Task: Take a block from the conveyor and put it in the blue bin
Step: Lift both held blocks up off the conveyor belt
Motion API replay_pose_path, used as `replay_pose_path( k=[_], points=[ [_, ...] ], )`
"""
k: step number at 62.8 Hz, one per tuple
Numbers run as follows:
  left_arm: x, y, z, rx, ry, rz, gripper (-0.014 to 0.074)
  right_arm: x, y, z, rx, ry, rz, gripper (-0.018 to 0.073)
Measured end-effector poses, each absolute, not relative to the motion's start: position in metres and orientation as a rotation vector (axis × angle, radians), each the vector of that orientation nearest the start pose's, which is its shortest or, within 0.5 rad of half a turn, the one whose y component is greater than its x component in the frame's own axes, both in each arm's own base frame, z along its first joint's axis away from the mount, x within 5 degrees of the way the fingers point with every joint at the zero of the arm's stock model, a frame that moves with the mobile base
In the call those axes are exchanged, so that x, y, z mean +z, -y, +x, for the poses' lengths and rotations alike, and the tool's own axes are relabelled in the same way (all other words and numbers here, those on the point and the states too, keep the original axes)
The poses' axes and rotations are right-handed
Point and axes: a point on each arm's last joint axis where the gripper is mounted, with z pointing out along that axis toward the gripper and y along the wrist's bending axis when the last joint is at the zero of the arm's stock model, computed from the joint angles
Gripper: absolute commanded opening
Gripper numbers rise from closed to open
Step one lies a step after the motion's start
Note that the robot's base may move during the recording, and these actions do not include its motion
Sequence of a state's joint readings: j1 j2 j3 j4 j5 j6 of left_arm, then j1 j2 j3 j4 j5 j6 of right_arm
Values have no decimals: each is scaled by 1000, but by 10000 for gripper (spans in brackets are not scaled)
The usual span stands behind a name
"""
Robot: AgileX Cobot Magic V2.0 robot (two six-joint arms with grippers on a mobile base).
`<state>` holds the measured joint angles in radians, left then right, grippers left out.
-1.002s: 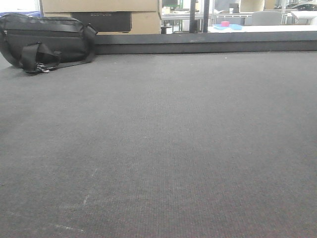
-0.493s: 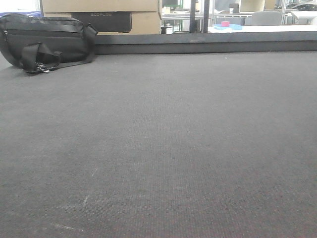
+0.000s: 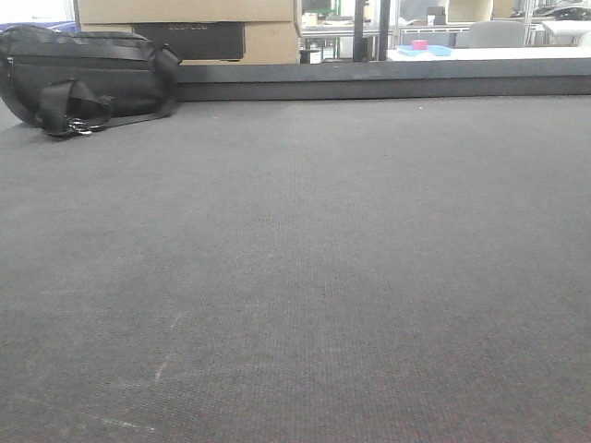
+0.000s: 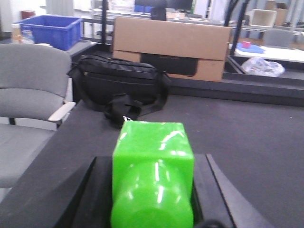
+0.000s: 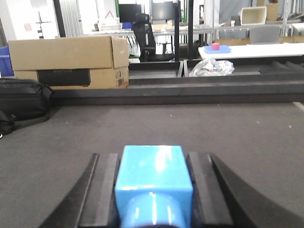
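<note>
Though it fills most of every view, conveyor (image 3: pixel 305 277): dark grey, finely woven belt, flat and wide, with a raised dark edge along its far side.
White table (image 5: pixel 266 50): beyond the conveyor's far edge, on the right.
Grey chair (image 4: pixel 31 80): padded, just beside the conveyor's left edge in the left wrist view.
Cardboard box (image 5: pixel 66 61): long and brown with a black printed panel, behind the belt's far edge.
Black bag (image 3: pixel 88 78): soft, zipped and strapped, lying on the belt in front of the cardboard box.
Blue bin (image 4: pixel 47 31): open-topped plastic crate, off the conveyor, behind the grey chair at far left.
Left gripper (image 4: pixel 152 156): dark fingers pressed against both sides of a green block, above the belt.
Right gripper (image 5: pixel 153 156): dark fingers clamped on both sides of a blue block, above the belt.
Green block (image 4: pixel 153 180): glossy, bright, held between the left gripper's fingers.
Blue block (image 5: pixel 153 178): light blue, glossy, held between the right gripper's fingers.
Plastic bag (image 5: pixel 211 67): clear and crumpled, near the white table's left end.
Pink block (image 5: pixel 216 46): small, on a blue tray (image 5: pixel 223 49) on the white table.
</note>
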<state>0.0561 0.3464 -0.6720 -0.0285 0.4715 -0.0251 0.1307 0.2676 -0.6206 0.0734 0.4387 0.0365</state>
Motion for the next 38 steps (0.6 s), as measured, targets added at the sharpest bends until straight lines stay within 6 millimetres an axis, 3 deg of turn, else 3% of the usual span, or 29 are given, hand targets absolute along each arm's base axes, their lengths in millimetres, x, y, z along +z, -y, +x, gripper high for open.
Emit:
replay_pose_path(
  k=[38],
  points=[
    [371,-3,59,42,-1627,-11,-111,362,-9,44,208,-1562,-46,-162]
  ],
)
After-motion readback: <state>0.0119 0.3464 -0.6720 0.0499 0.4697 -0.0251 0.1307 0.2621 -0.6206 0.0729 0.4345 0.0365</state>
